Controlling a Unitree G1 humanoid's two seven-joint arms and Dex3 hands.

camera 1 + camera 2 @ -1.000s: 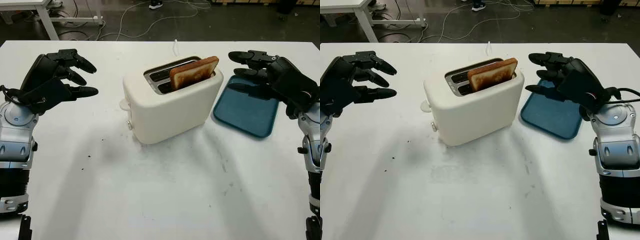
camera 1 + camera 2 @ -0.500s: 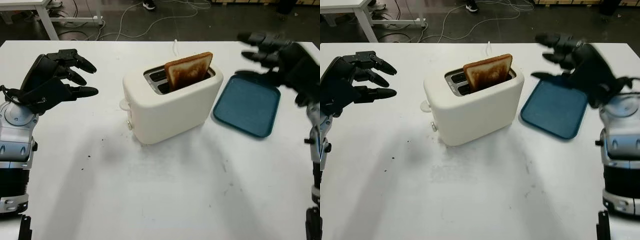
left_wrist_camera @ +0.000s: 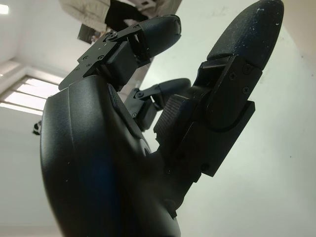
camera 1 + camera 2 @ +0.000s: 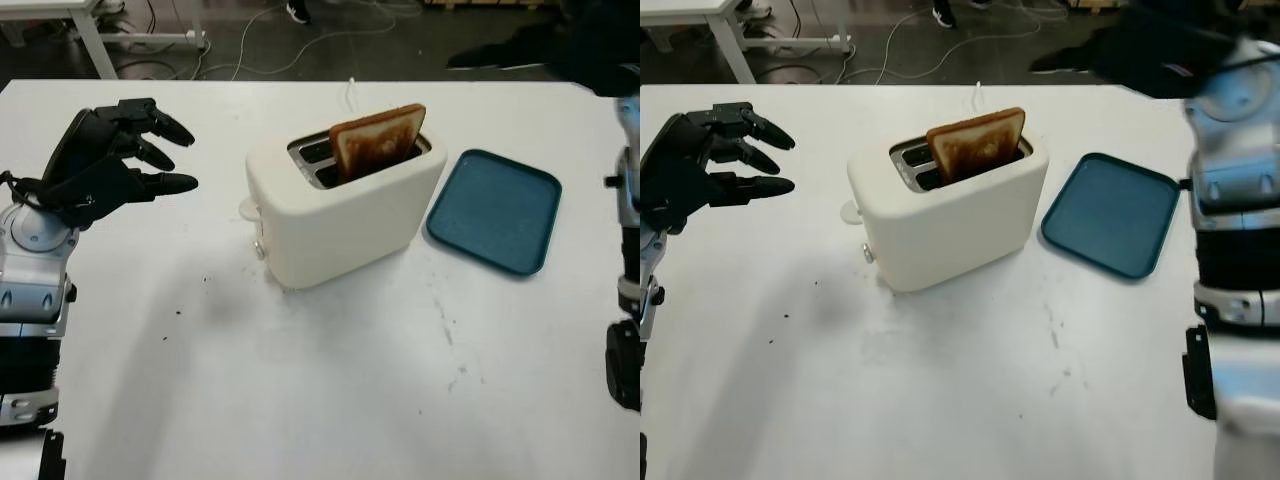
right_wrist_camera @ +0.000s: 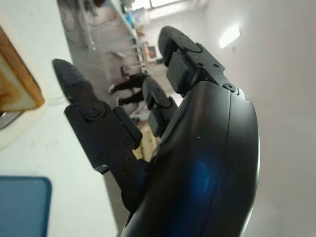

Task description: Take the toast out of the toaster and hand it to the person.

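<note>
I see a browned, square toast slice (image 4: 378, 142) standing upright in the front slot of a cream, rounded two-slot toaster (image 4: 340, 205) at the centre of the matte white tabletop (image 4: 330, 390). A flat teal tray (image 4: 494, 209) with rounded corners lies just beside the toaster. The left robot hand (image 4: 105, 160) hovers released, well apart from the toaster. The right robot hand (image 4: 1140, 50) is raised beyond the tray, released. Cables trail across the dark floor (image 4: 250, 40).
</note>
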